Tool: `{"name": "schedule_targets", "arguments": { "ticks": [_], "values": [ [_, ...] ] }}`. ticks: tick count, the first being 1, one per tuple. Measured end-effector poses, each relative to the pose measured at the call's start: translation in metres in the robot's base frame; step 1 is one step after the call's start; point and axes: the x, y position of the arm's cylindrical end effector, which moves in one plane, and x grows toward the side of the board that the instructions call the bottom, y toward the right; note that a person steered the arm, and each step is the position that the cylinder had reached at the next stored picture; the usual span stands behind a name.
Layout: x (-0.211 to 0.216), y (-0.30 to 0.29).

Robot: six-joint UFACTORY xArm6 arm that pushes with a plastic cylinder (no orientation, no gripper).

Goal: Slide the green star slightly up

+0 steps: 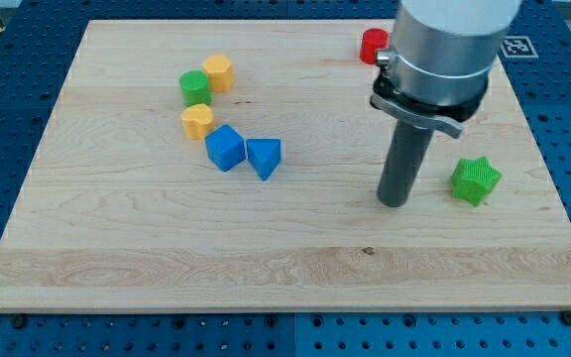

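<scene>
1. The green star (476,180) lies flat on the wooden surface (295,258) near the view's right edge, about halfway down; it is roughly as wide as it is tall, with no clear long axis, and one of its points aims toward the view's top.
2. The star is bright green, with stubby rounded arms and fine ribbing across its top face, like moulded or printed plastic.
3. My tip (394,203), the lower end of a straight dark rod under a silvery cylinder, rests on the surface just to the view's left of the star, apart from it. The arm carries no fingers, so there is nothing spread or pinching.
4. A red block (373,46), partly hidden behind the arm, sits near the view's top.
5. At the view's left, a cluster: a yellow block (218,72), a green cylinder (195,87), a second yellow block (197,121), a blue cube (225,148) and a blue triangular block (265,157).
6. The surface is pale, grained wood set on a blue perforated base (8,119).
</scene>
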Motion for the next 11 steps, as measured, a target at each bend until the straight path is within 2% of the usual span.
{"name": "schedule_targets", "arguments": {
  "ticks": [3, 7, 11],
  "values": [
    [0.025, 0.025],
    [0.025, 0.079],
    [0.014, 0.089]
  ]
}}
